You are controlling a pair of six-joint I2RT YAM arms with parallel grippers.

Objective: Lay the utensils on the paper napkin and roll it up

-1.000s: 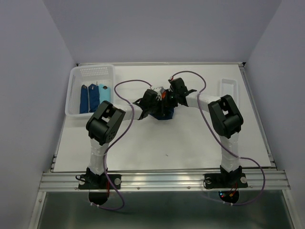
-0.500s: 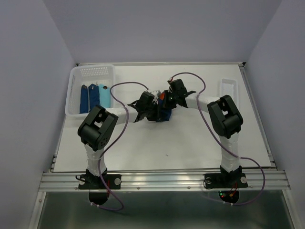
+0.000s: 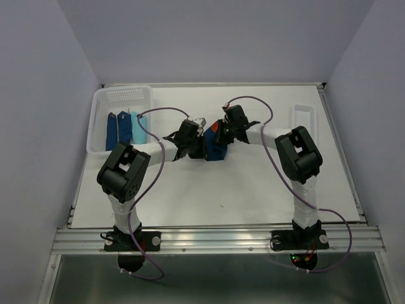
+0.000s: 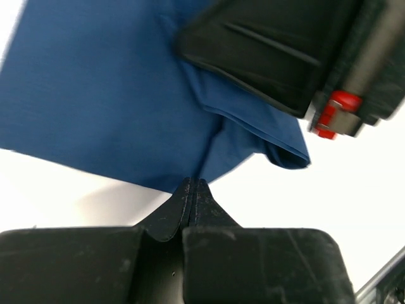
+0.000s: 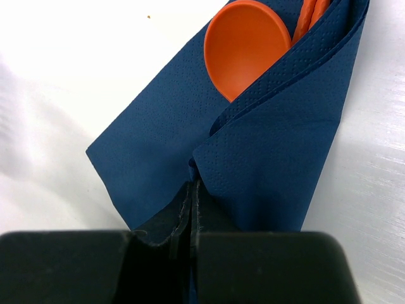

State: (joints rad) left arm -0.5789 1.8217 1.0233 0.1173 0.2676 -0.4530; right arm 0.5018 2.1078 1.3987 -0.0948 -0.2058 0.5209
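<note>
The dark navy paper napkin (image 3: 216, 151) lies mid-table, partly folded over the utensils. In the right wrist view the napkin (image 5: 278, 139) wraps an orange spoon (image 5: 245, 45), whose bowl sticks out, and a second orange utensil (image 5: 313, 14) beside it. My right gripper (image 5: 193, 185) is shut on a fold of the napkin; from above it (image 3: 221, 134) is at the napkin's far right side. My left gripper (image 4: 193, 183) is shut and empty just over the napkin's (image 4: 107, 101) near edge; from above it (image 3: 199, 144) is at the napkin's left side. The right gripper's black body (image 4: 278, 57) looms just beyond.
A white basket (image 3: 100, 120) at the back left holds dark blue and light blue rolls (image 3: 124, 130). A small white tray (image 3: 304, 116) sits at the back right. Both arms' purple cables arch over the table's middle.
My left gripper has moved left, its elbow swinging outward, and more of the napkin now shows between the two grippers. The right gripper has barely moved.
</note>
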